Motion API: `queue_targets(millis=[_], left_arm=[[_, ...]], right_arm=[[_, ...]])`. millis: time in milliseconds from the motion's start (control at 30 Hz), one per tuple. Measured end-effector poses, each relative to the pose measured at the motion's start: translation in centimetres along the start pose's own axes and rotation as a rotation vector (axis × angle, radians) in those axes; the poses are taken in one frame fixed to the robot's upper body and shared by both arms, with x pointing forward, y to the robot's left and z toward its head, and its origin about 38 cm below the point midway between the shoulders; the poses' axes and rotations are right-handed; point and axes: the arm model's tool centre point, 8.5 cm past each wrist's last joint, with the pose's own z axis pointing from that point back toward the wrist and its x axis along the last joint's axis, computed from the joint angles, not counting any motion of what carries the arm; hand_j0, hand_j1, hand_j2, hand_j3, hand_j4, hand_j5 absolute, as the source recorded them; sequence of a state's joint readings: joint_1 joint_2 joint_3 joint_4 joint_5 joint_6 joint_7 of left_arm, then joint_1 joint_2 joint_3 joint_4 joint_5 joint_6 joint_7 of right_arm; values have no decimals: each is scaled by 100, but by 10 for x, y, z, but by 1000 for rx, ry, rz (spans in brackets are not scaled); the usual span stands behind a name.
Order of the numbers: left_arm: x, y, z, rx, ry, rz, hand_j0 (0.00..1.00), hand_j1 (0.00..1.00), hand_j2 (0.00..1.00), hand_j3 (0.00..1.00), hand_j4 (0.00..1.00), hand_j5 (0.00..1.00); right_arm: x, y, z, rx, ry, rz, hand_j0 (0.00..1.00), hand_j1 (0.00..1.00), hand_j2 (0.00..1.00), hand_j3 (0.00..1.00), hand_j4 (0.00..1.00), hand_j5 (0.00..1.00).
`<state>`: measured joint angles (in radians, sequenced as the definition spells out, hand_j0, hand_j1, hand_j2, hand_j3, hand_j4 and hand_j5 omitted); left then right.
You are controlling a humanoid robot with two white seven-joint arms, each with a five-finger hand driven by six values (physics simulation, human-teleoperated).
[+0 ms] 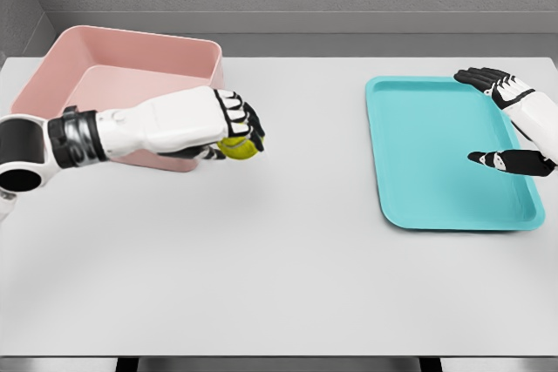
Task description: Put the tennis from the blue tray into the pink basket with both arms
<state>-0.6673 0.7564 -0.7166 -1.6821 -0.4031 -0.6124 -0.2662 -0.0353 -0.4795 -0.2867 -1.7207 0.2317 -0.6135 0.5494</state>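
A yellow-green tennis ball [237, 147] is held in my left hand [235, 132], whose dark fingers curl around it just right of the pink basket's near right corner. The pink basket [131, 51] stands at the back left of the white table, and my left forearm crosses its front wall. The blue tray [436, 154] lies flat on the right side with nothing on it. My right hand [501, 119] hovers over the tray's right edge, fingers spread and holding nothing.
The white table [279, 285] spreads wide in front and between basket and tray. A grey wall runs behind the table's far edge.
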Motion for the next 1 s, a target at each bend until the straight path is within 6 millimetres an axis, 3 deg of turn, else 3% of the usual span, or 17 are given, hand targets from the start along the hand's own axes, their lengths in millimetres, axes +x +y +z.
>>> queue_targets(millis=[333,1000], left_arm=[[-15,15,14,34,57,-21,62,62,62,62,62,62],[-85,1,61,14,299,57,62,62,62,62,62,62]], right_arm=[[0,0,0,0,0,0,100,100,100,100,100,100],[0,0,0,0,0,0,100,100,100,100,100,100]])
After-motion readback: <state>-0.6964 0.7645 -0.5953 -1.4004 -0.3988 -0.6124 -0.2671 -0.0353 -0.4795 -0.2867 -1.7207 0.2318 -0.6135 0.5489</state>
